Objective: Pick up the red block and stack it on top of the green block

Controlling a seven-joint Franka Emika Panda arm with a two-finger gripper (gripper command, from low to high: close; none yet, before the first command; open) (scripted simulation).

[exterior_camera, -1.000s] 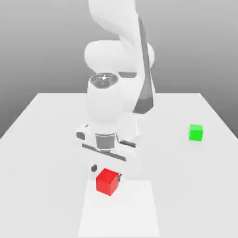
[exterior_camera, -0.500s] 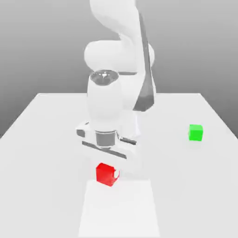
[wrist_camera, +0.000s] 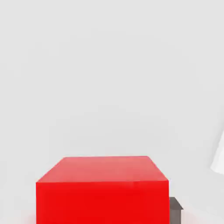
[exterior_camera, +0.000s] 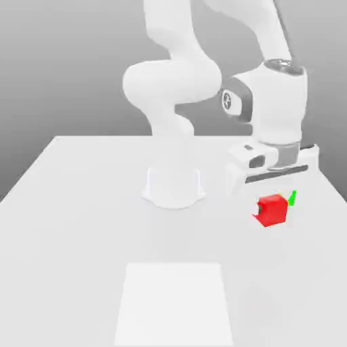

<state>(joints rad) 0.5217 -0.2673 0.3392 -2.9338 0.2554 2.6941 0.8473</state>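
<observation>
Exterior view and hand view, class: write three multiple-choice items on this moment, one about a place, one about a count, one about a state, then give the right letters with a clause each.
1. Where is the red block?
A. Under the gripper, off the table
B. On the table's near edge
C. On top of the arm's base

2. How many blocks show in the exterior view?
A. One
B. Two
C. Four

3. What is the gripper doing?
A. Open over the table
B. Shut on nothing
C. Shut on the red block

Answers: 1 A, it hangs below the hand; 2 B, red block and green block just behind it; 3 C, the block rides between the fingers.
</observation>
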